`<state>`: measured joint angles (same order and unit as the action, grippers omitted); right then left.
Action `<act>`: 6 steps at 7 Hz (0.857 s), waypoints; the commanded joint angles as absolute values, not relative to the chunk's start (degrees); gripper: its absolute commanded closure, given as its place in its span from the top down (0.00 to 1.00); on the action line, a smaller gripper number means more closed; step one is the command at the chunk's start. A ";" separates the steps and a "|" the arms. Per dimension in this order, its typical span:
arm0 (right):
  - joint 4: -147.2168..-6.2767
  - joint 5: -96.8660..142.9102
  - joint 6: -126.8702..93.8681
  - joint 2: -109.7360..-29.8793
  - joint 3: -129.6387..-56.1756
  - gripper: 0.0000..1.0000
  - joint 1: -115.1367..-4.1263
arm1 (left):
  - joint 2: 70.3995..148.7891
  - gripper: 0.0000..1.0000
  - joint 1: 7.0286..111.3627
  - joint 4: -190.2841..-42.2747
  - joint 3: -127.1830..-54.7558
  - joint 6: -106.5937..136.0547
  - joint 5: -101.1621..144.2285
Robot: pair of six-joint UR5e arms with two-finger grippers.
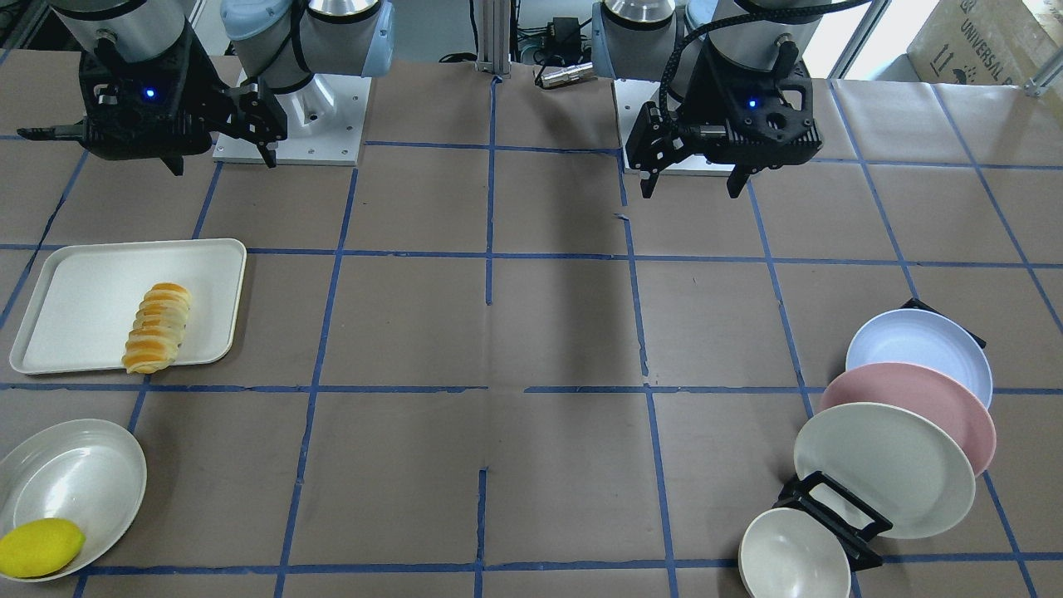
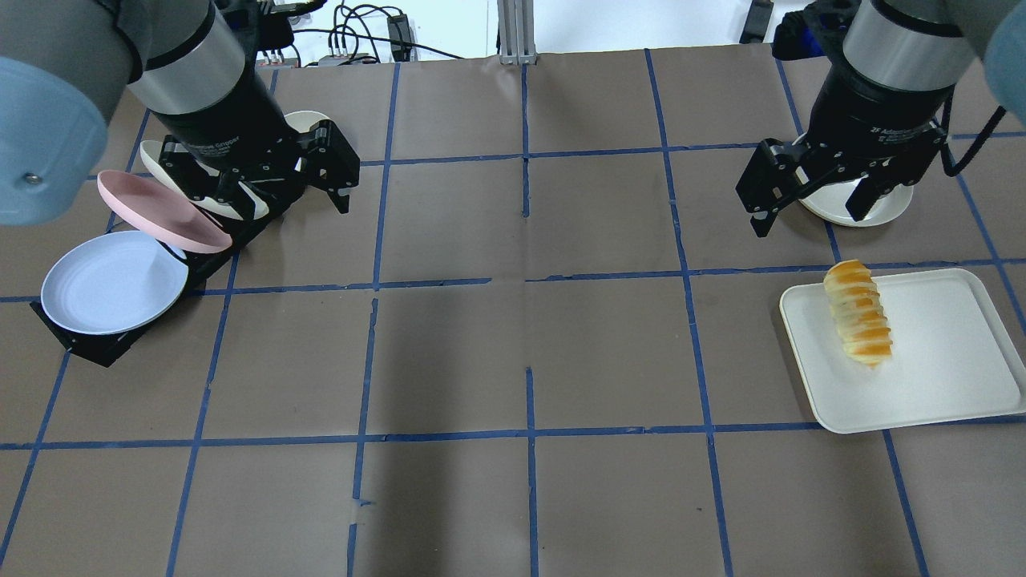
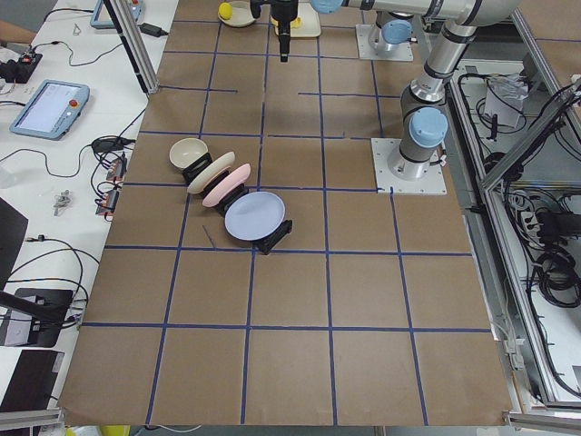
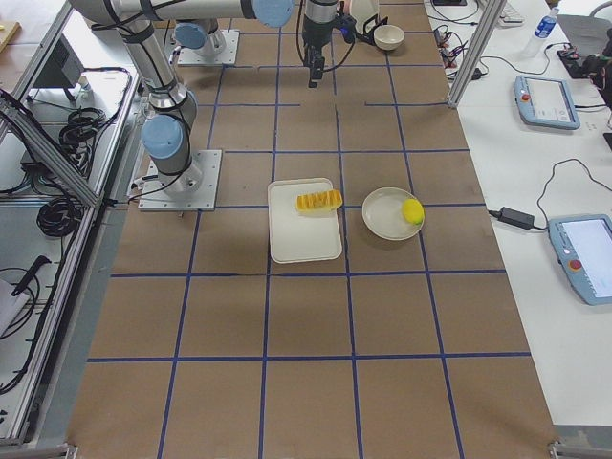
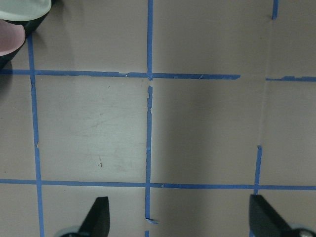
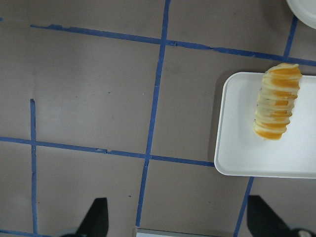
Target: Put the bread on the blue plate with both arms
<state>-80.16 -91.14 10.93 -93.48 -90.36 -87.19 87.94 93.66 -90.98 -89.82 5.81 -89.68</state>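
The bread [image 1: 158,326] lies on a white tray [image 1: 75,299]; it also shows in the overhead view [image 2: 858,323] and the right wrist view [image 6: 277,101]. The blue plate [image 1: 918,349] leans in a black rack at the end nearest the robot, and shows in the overhead view [image 2: 112,282] too. My left gripper [image 1: 692,183] hangs open and empty above the table, near the rack [image 2: 284,192]. My right gripper [image 1: 222,159] is open and empty, up above the table beside the tray's far corner [image 2: 805,212].
A pink plate [image 1: 922,407], a cream plate [image 1: 880,469] and a small bowl [image 1: 793,556] share the rack with the blue plate. A lemon [image 1: 40,546] lies in a pale dish [image 1: 75,482] beyond the tray.
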 commanded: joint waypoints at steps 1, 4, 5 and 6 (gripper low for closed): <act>-80.16 -91.06 10.90 -93.52 -90.44 1.00 -87.19 | 88.24 0.99 93.34 -91.22 -89.91 5.45 -90.78; -84.78 -91.05 19.26 -92.90 -92.18 0.94 -86.05 | 87.80 0.99 76.81 -96.14 -89.83 -6.88 -93.27; -93.08 -92.10 26.82 -93.34 -97.85 0.94 -83.52 | 88.24 0.99 69.42 -98.15 -89.82 -13.64 -89.77; -98.91 -92.20 26.63 -95.17 -105.04 0.99 -78.71 | 89.29 1.00 62.99 -98.17 -89.65 -20.67 -89.39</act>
